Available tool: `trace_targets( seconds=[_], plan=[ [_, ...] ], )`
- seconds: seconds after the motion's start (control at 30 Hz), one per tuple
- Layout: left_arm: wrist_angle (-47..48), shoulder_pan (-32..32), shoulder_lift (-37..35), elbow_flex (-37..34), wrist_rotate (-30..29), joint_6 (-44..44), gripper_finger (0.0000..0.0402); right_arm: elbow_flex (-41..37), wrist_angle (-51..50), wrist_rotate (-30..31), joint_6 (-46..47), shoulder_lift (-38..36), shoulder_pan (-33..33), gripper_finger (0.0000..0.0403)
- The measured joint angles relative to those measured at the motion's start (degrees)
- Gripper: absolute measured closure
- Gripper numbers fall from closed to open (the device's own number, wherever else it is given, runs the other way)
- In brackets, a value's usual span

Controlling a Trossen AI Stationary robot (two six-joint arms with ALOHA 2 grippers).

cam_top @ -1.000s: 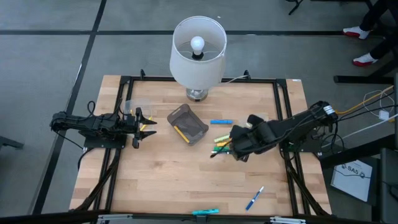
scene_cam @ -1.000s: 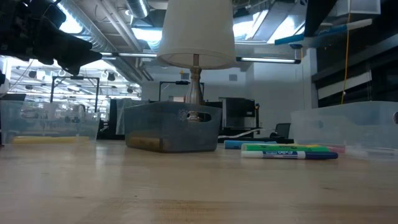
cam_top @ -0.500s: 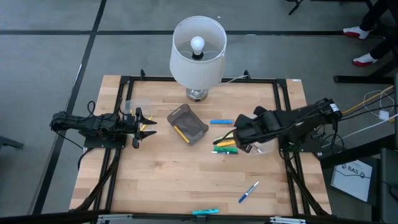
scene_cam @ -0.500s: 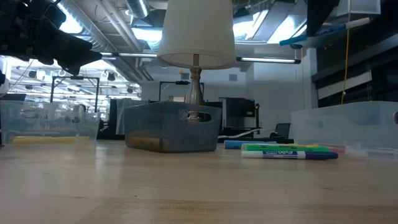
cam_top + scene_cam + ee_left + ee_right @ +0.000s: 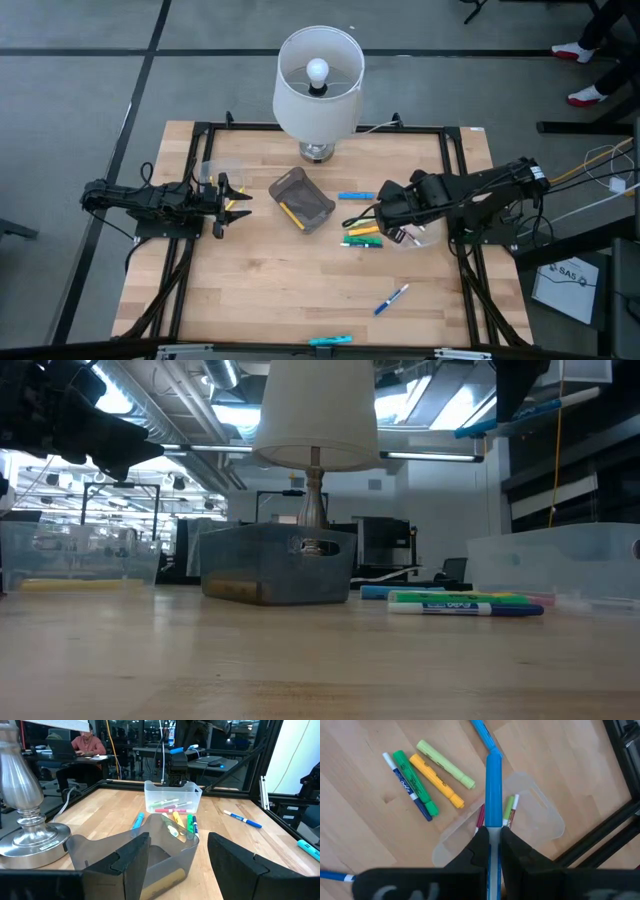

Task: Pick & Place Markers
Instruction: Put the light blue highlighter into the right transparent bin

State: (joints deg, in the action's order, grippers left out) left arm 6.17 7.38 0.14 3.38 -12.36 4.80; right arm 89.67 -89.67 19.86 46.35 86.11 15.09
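A blue marker (image 5: 493, 790) is gripped by the right gripper (image 5: 491, 837) above a clear bin (image 5: 540, 815) already containing markers; several more markers (image 5: 427, 782) lie beside the bin on the wooden table (image 5: 260, 280). The left gripper (image 5: 175, 852), jaws parted and empty, is held facing a grey basket (image 5: 150, 852); a lamp (image 5: 318, 80) stands behind.
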Motion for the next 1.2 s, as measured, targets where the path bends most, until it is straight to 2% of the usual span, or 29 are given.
trace_targets(
  seconds=[0.27,0.53,0.97,1.2],
  plan=[
    [0.00,0.02,0.00,0.00,0.00,0.00,0.0205,0.00,-0.02,-0.57,4.49,0.02,0.00,0.0376],
    [0.00,0.02,0.00,0.01,0.00,0.00,0.0205,-0.32,-0.26,-0.46,14.17,0.02,0.22,0.0377],
    [0.00,0.02,0.00,0.01,0.00,0.00,0.0205,-13.48,0.04,-1.81,25.61,-6.01,0.20,0.0377],
    [-0.01,0.02,0.00,0.00,0.00,0.00,0.0205,-22.47,7.05,-4.20,28.22,-8.76,0.20,0.0377]
  ],
)
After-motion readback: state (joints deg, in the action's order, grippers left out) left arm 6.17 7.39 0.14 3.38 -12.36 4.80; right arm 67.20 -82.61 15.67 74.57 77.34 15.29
